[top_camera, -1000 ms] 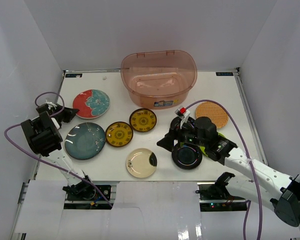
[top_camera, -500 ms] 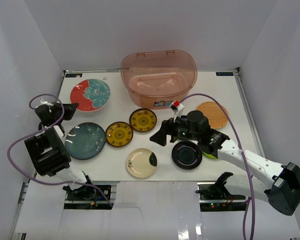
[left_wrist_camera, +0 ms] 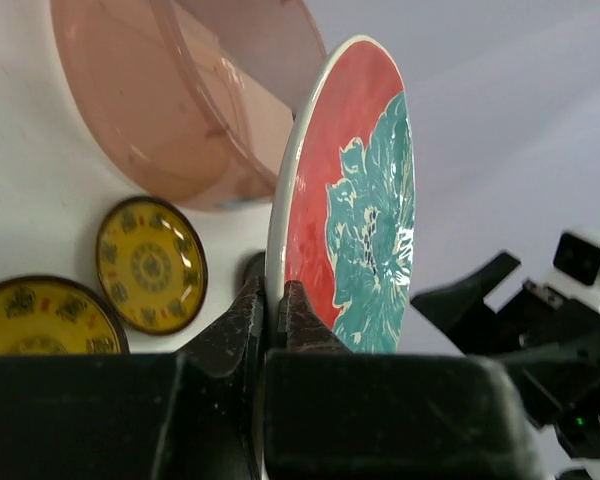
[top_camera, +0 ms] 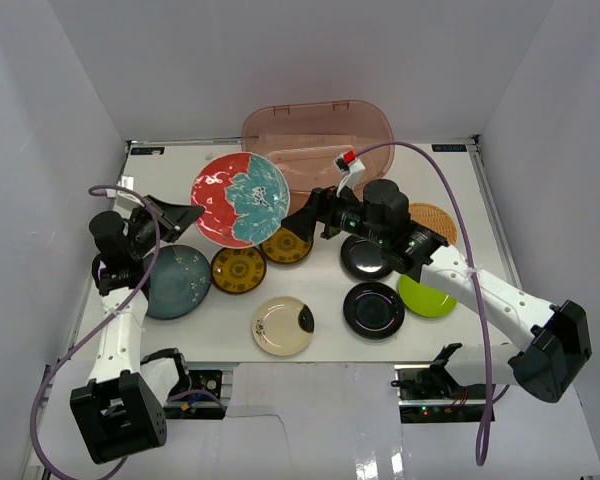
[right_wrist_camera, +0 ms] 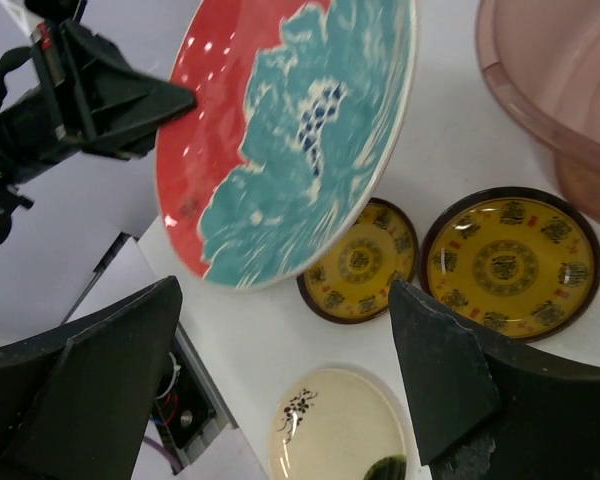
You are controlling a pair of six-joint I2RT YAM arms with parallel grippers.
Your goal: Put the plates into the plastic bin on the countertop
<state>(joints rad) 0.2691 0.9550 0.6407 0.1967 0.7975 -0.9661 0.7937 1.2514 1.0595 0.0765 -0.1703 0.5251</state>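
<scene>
At 12 o'clock on the countertop (top_camera: 440, 175): plastic bin (top_camera: 325, 150). At its 8 o'clock, airborne: red plate (top_camera: 238, 198), roughly level, rim pinched by left gripper (top_camera: 187, 214). Right gripper (top_camera: 302, 218): jaws apart, holding nothing, just beside plate. Risk: the thin rim hold may pivot or slip, dropping the plate onto the yellow plates (top_camera: 239, 268) below.

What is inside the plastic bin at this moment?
No plate shows inside the plastic bin; its visible floor is bare. The red plate, pinched by the left gripper, hides its near left corner from above.
</scene>
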